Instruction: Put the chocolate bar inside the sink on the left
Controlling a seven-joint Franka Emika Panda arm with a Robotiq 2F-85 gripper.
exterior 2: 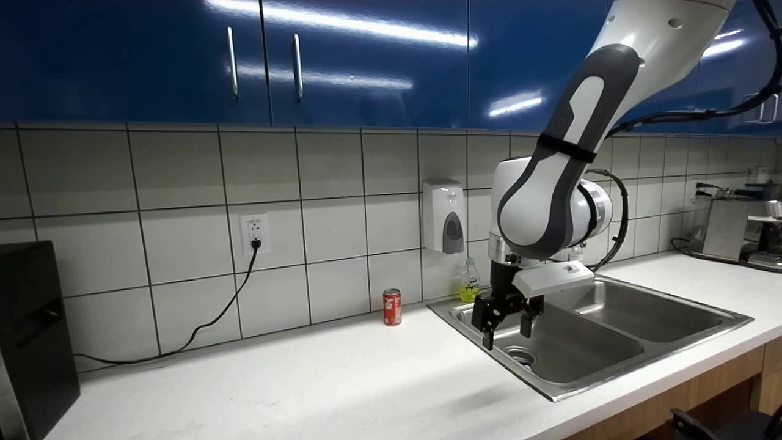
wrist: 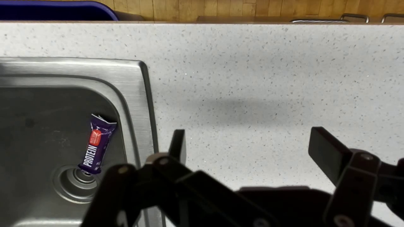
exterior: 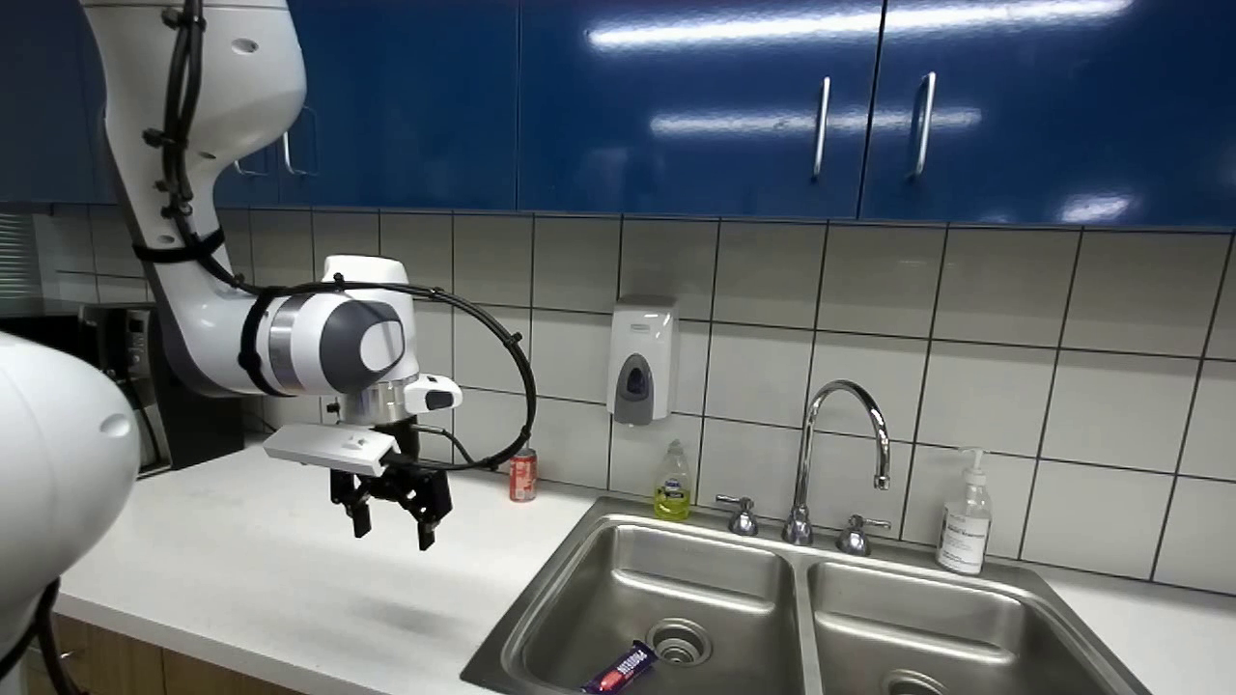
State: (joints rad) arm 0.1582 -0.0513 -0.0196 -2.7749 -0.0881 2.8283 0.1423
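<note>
The chocolate bar is a purple wrapped protein bar with a red patch. It lies in the left basin [exterior: 676, 555] of the steel double sink, beside the drain, as the bar [exterior: 621, 669] shows in an exterior view. In the wrist view the bar [wrist: 98, 143] has its lower end at the drain's edge. In an exterior view toward the basin's near side [exterior 2: 586, 354], the bar cannot be made out. My gripper [exterior: 394, 536] is open and empty above the white counter left of the sink; it also shows in an exterior view [exterior 2: 506, 340] and the wrist view [wrist: 247, 138].
A red can [exterior: 522, 476] stands near the tiled wall. A yellow soap bottle [exterior: 673, 487], faucet [exterior: 803, 473] and pump bottle [exterior: 965, 526] line the sink's back. A wall dispenser [exterior 2: 444, 217] hangs above. A black appliance [exterior 2: 33, 342] stands on the counter. Blue cabinets [exterior: 695, 106] hang overhead.
</note>
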